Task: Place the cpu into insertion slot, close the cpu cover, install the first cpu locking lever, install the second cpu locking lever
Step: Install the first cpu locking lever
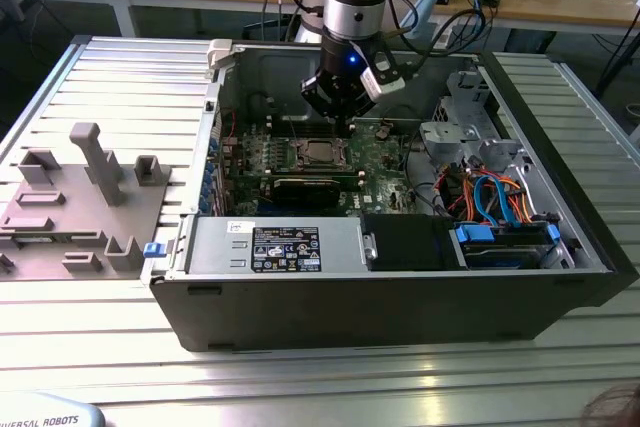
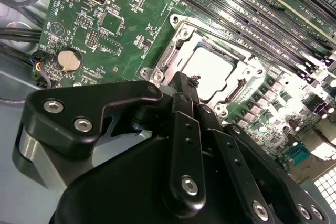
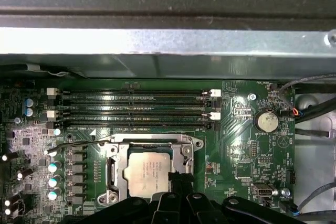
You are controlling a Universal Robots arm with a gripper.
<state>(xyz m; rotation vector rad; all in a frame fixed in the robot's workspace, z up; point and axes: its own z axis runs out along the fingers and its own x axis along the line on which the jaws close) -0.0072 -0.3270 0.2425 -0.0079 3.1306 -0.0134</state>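
Observation:
The cpu [image 3: 148,173] lies flat in the insertion slot [image 1: 320,155] on the green board, its silver top showing in both wrist views [image 2: 212,71]. The cpu cover [image 3: 152,141] is down around it as a metal frame. A thin wire lever [image 3: 79,144] runs from the socket's corner out over the board; I cannot tell whether it is latched. My gripper [image 1: 338,119] hangs just above the socket inside the case. Its black fingertips [image 2: 185,80] are shut together with nothing between them, at the socket's edge next to the cpu [image 3: 178,179].
Long memory slots [image 3: 136,108] run beside the socket, and a coin battery [image 3: 266,120] sits on the board. The case's metal wall [image 3: 168,51] stands behind. A power supply [image 1: 270,245] and cabled drive bays [image 1: 490,192] fill the case's front. A grey fixture [image 1: 70,197] lies outside, at the exterior view's left.

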